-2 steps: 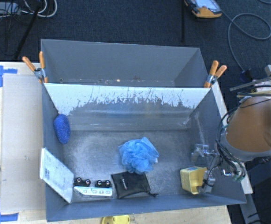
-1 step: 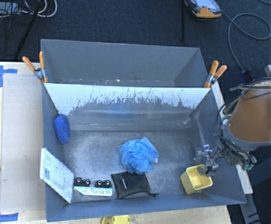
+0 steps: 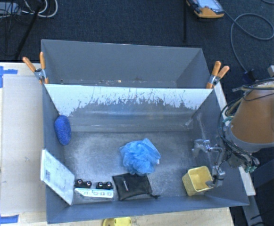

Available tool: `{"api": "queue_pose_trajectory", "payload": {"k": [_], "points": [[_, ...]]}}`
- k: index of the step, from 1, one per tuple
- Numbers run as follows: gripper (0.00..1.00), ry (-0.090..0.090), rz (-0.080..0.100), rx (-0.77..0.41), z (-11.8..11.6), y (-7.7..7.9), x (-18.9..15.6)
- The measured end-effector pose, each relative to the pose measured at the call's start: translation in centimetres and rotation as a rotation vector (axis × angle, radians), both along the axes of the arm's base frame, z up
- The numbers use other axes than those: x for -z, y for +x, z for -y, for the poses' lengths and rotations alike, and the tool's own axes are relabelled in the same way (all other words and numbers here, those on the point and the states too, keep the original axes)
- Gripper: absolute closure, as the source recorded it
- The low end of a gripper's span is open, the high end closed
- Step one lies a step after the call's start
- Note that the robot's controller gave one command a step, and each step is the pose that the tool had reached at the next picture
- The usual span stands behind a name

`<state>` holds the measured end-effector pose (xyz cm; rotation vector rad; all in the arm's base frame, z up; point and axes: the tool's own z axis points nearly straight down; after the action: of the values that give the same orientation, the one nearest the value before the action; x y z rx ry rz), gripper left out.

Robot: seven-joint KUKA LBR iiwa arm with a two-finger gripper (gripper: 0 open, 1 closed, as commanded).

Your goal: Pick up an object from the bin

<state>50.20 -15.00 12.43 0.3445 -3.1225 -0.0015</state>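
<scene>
Item: small yellow plastic open-topped cup (image 3: 196,180); location: front right corner of the grey metal bin (image 3: 127,108), lying on the floor, well apart from the other contents.

Gripper (image 3: 210,163): hangs at the bin's right side, at the cup's right rim; its two fingers are closed on the cup's wall there.

Handling, by judgement: light, stiff, thin-walled, smooth and so likely slippery; may slide or tip if nudged; best taken across one wall at the rim, one finger inside and one outside.

Other contents: blue mesh bath pouf (image 3: 139,156), centre; black flat fabric pouch (image 3: 132,186), just in front of the pouf; white strip bearing black knobs (image 3: 94,188), beside the pouch; white flat packet (image 3: 56,175), leaning at the left wall; blue oval sponge (image 3: 62,129), far left.
</scene>
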Motion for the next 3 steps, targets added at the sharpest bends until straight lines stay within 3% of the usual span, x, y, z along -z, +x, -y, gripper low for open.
{"api": "queue_pose_trajectory", "payload": {"k": [1, 2, 3], "points": [[0.0, 0.0, 0.0, -0.001, 0.0, 0.0, 0.0], [0.0, -0.003, 0.004, -0.221, -2.1, -0.3, 2.9], [0.0, 0.005, -0.001, -0.405, -2.8, -0.2, 4.8]]}}
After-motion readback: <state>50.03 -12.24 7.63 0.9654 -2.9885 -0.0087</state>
